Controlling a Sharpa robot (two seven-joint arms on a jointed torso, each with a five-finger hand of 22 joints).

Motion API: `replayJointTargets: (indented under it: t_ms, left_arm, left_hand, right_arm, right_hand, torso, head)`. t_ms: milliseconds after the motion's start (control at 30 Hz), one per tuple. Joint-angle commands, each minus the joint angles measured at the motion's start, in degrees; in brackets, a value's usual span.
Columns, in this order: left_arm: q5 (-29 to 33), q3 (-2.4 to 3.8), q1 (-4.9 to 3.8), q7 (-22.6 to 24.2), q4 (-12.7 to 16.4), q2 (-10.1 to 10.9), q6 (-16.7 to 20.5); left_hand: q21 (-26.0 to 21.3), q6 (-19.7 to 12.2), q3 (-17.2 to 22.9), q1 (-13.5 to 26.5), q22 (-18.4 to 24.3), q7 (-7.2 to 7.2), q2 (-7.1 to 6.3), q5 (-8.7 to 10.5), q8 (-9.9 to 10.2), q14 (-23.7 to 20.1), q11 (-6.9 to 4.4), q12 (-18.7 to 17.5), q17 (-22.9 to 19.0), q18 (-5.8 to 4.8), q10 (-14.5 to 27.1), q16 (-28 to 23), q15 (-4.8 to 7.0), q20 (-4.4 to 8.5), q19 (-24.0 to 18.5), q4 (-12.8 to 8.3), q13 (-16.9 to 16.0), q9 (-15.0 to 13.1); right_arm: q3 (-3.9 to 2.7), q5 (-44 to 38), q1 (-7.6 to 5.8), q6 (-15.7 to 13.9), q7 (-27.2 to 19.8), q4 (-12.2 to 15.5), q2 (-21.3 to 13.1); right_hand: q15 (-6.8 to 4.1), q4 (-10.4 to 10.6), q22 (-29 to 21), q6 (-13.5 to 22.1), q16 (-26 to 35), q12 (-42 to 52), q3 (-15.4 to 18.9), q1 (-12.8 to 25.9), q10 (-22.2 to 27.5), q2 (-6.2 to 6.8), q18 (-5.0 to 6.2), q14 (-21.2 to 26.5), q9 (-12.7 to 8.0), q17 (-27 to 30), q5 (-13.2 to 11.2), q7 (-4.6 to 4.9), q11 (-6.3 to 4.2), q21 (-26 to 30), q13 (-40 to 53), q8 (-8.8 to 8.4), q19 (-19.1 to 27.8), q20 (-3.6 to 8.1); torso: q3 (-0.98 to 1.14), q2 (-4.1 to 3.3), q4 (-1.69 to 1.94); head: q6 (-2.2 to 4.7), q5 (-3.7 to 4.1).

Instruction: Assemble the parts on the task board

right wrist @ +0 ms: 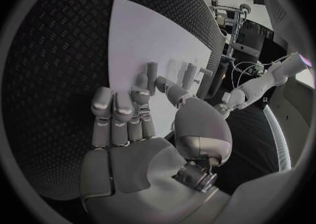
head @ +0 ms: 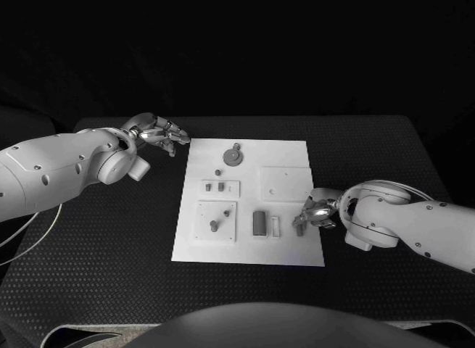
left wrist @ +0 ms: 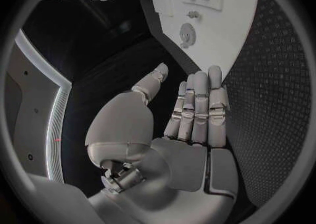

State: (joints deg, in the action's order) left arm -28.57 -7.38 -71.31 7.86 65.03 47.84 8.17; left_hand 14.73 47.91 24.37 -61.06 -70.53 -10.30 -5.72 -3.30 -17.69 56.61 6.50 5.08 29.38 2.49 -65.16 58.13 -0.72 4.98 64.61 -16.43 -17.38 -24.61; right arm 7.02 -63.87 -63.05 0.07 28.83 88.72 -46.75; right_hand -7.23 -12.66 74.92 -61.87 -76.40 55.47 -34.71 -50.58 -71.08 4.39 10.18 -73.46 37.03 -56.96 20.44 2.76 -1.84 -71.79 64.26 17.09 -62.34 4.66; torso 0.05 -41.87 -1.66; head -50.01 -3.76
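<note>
Head view puts the flat white rectangular task board (head: 284, 246) in the middle of the black textured bench (head: 112, 290), with small grey parts spread over it. A round grey disc with a tab (head: 233, 155) lies near the board's far edge. A small plate with two short pegs (head: 220, 188) sits left of centre, and a larger plate with grey pins (head: 216, 220) lies nearer, on the left. A dark upright grey block (head: 259, 223) stands beside a pale slim piece (head: 275, 225) toward the near right.

The silver right hand (head: 315, 209) rests at the board's right edge, its fingers (right wrist: 141, 95) bent down around a small grey peg (head: 298, 229) that the fingertips touch; whether it is truly pinched or only touched I cannot tell. The silver left hand (head: 154, 133) hovers off the board's far left corner, fingers (left wrist: 197, 103) straight, close together and holding nothing.

The step in hand looks like picking up that peg. To do it well, the right hand should close thumb against finger squarely on the peg's sides, lift straight up so the neighbouring block and slim piece are not knocked, and keep the peg upright for seating. The left hand could steady the board if it slides.
</note>
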Motion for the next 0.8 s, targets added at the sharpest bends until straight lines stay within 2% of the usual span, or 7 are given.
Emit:
replayJointTargets:
  t_ms: [33, 333, 800]
  left_arm:
    - [-0.1, 0.02, -0.04, 0.3, 0.1, -0.1, -0.6]
    - [-0.1, 0.02, -0.04, 0.3, 0.1, -0.1, -0.6]
    - [-0.2, 0.02, -0.04, 0.3, 0.1, -0.2, -0.7]
  left_hand:
    - [-0.2, 0.2, 0.2, 0.5, -0.1, -0.33, -0.10, 0.33, -0.4, -0.2, 0.03, 0.0, 0.1, 1.68, -0.3, 0.0, 0.36, 0.30, 0.0, 0.0, -0.1, 0.1]
    - [-0.2, 0.2, 0.2, 0.5, -0.1, -0.32, -0.13, 0.33, -0.4, -0.2, 0.03, 0.0, 0.1, 1.68, -0.3, 0.0, 0.36, 0.30, 0.0, 0.0, -0.1, 0.1]
    - [-0.3, 0.2, 0.2, 0.5, -0.1, -0.32, -0.15, 0.33, -0.4, -0.2, 0.03, 0.0, 0.1, 1.68, -0.3, 0.0, 0.36, 0.30, 0.0, 0.0, -0.1, 0.1]
  right_arm:
    - [0.18, 4.3, 0.10, -0.8, 0.8, 0.5, -0.2]
    - [0.05, 7.3, -0.38, -2.0, 0.7, 2.2, -0.2]
    - [-0.03, 9.6, -0.73, -3.2, 0.3, 2.6, 2.1]
  right_hand:
    - [-0.21, -4.2, 0.5, 1.3, 0.2, 0.3, -4.7, -3.8, -0.5, -3.47, 4.82, -0.4, -0.2, 0.0, 0.2, 1.69, -0.03, -0.2, -0.1, 0.17, -0.2, -0.39]
    - [-0.26, -4.2, 0.5, 1.1, 0.2, 0.3, -4.7, -3.6, -0.6, -3.46, 4.82, -0.5, -0.2, 0.0, 0.2, 1.62, -0.09, -0.3, -0.1, 0.27, -0.3, -0.42]
    - [-0.31, -4.2, 0.4, 1.0, 0.2, 0.3, -4.7, -3.5, -0.6, -3.55, 4.82, -0.5, -0.2, 0.0, 0.2, 1.59, -0.13, -0.3, -0.1, 0.28, -0.4, -0.43]
  torso:
    - [-0.03, -0.01, 0.02]
    - [-0.02, -0.01, 0.02]
    - [-0.05, 0.00, 0.04]
  head:
    - [0.01, 0.05]
    - [0.01, 0.06]
    - [0.01, 0.11]
